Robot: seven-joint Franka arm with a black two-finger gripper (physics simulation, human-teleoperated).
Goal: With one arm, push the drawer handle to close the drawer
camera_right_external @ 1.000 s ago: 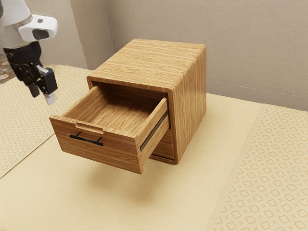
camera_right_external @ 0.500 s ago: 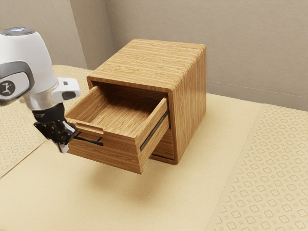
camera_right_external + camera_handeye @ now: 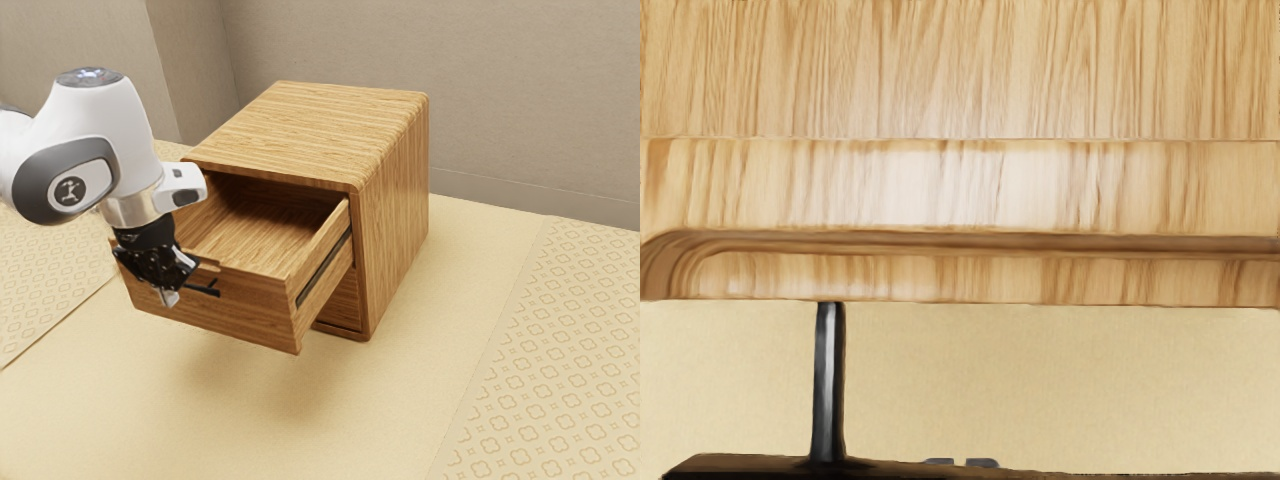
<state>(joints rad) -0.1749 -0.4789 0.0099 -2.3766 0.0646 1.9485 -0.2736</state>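
Time to push: black jaws, gap and grip hard to see, must press the black bar handle (image 3: 205, 291) beside them, shutting the brown wooden drawer (image 3: 250, 308).

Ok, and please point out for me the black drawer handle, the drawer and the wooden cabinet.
Black drawer handle (image 3: 828, 385): wrist view, on one mounting post.
Drawer (image 3: 242, 308): exterior view, on its front panel.
Wooden cabinet (image 3: 310, 130): exterior view, on its top.
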